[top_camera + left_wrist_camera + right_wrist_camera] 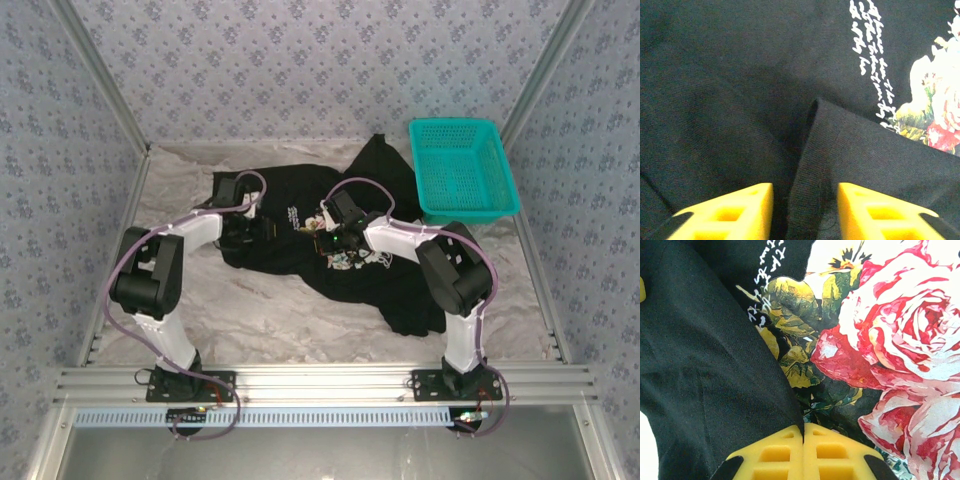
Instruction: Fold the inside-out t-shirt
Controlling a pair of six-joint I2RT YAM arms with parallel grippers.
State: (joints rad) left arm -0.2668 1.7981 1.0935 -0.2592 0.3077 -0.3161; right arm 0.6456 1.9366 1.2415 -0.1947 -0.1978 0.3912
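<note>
Item one, the inside-out t-shirt (290, 200): black cloth, lying rumpled across the middle of the table (250, 310), spread from left of centre towards the right, with one bunch reaching to the far side beside the basket and another trailing to the near right. Its floral print (880, 340) of pink and white roses with green leaves faces up, with white lettering (872, 50) running along the print's left side. Item two, my left claw (805, 192): down over the shirt's left part, yellow fingers (740, 210) standing apart, a raised fold of black cloth lying in the gap between them. Item three, my right claw (803, 429): over the print near the shirt's middle, fingers closed tip to tip, right where the edge of a black fold crosses the roses; whether any cloth is pinched there I cannot tell. Item four, a teal mesh basket (455, 125): far right on the table, touching the shirt's far bunch
</note>
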